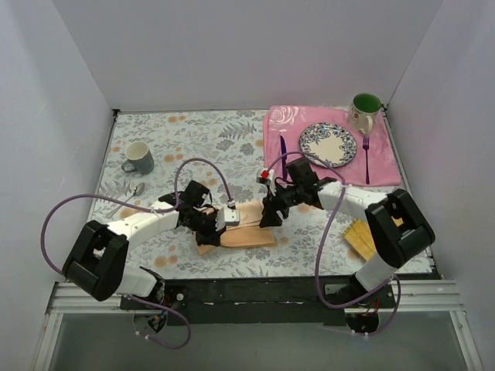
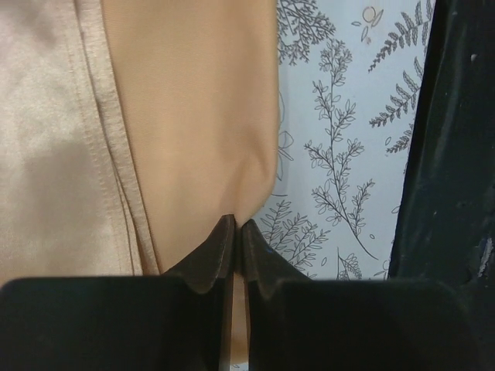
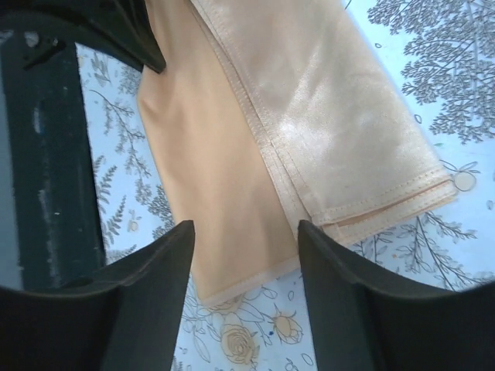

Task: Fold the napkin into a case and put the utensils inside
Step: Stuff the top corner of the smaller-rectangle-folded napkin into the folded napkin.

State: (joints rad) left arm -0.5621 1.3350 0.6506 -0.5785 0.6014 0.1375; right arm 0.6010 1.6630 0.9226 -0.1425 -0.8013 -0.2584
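The peach napkin lies folded into a narrow strip on the floral tablecloth between my two arms. My left gripper is shut on the napkin, pinching one long edge of the cloth. At the strip's other end my right gripper hangs open, its fingers either side of the napkin's corner without touching the cloth. The dark purple knife and the purple fork lie on the pink placemat, left and right of the plate.
A patterned plate and a green-lined mug sit on the pink placemat at the back right. A grey mug and a spoon are at the left. A yellow woven mat lies by the right arm.
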